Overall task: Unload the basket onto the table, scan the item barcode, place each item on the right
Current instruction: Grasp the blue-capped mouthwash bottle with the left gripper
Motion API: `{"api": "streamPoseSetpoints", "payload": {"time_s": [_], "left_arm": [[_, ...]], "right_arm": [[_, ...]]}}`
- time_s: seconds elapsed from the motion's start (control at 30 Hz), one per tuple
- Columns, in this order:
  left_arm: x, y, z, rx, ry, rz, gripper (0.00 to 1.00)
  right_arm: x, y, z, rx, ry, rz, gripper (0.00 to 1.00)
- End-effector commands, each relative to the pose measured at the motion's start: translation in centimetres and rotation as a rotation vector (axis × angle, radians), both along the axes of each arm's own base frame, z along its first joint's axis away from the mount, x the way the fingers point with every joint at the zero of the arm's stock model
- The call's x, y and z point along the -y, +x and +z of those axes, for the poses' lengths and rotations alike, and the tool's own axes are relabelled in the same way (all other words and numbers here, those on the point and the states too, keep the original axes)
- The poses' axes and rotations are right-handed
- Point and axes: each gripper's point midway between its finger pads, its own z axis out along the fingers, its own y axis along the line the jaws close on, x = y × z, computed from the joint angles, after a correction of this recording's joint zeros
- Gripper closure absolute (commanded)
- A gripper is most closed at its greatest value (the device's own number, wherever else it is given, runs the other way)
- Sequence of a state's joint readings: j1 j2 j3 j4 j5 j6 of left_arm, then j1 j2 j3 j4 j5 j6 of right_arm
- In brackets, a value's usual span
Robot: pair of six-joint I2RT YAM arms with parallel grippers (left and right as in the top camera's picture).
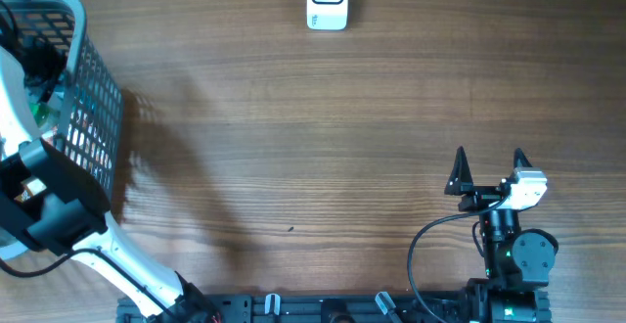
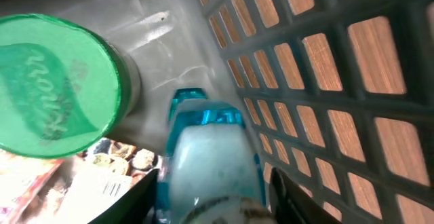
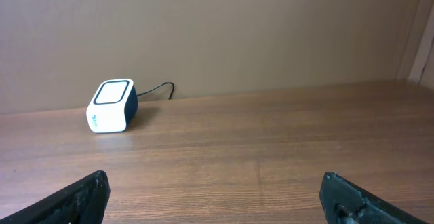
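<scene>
In the left wrist view, a blue and white bottle lies in the basket against its mesh wall. My left gripper reaches down into the basket, its two black fingers closing around the bottle. No barcode shows on the bottle. The white scanner stands at the table's far edge and also shows in the right wrist view as the scanner. My right gripper rests near the front right, open and empty, pointing toward the scanner.
A green-lidded tub stands beside the bottle, and a printed packet with a barcode label lies below it. The basket sits at the table's left edge. The left arm leans over it.
</scene>
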State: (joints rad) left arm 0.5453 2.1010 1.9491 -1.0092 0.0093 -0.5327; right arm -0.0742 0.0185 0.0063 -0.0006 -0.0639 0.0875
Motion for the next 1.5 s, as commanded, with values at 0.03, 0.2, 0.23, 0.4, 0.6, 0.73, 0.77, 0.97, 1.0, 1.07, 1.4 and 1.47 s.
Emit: {"api": "streamPoseSetpoints", "payload": {"time_s": [0.03,0.2,0.23,0.4,0.6,0.73,0.77,0.97,1.0,1.07,1.4,1.47], "left_arm": [[0.3,-0.6,4.5,0.079,0.045,0.004,0.6],[0.4,-0.8,5.0,0.083,0.048,0.004,0.74],[0.5,-0.9,5.0,0.08,0.046,0.004,0.71],[0.4,-1.1,4.9,0.068,0.052,0.009,0.32],[0.2,-1.1,4.6,0.06,0.055,0.012,0.59],[0.2,-1.1,4.6,0.06,0.055,0.012,0.78],[0.2,-1.1,4.6,0.06,0.055,0.012,0.8],[0.3,-1.1,4.8,0.063,0.055,0.012,0.9],[0.3,-1.2,4.9,0.066,0.057,0.012,0.9],[0.3,-1.2,5.5,0.077,0.063,0.012,0.89],[1.7,-3.7,15.7,0.267,0.178,0.015,0.87],[2.3,-4.6,18.0,0.313,0.205,0.016,0.86]], "right_arm": [[-0.2,0.0,0.1,0.003,-0.009,0.012,0.0],[-0.2,0.0,0.1,0.003,-0.009,0.012,0.0],[-0.2,0.0,0.1,0.003,-0.009,0.012,0.0],[-0.2,0.0,0.1,0.003,-0.009,0.012,0.0],[-0.2,0.0,0.1,0.003,-0.009,0.012,0.0],[-0.2,0.0,0.1,0.003,-0.009,0.012,0.0],[-0.2,0.0,0.1,0.003,-0.009,0.012,0.0],[-0.2,0.0,0.1,0.003,-0.009,0.012,0.0],[-0.2,0.0,0.1,0.003,-0.009,0.012,0.0],[-0.2,0.0,0.1,0.003,-0.009,0.012,0.0],[-0.2,0.0,0.1,0.003,-0.009,0.012,0.0],[-0.2,0.0,0.1,0.003,-0.009,0.012,0.0]]}}
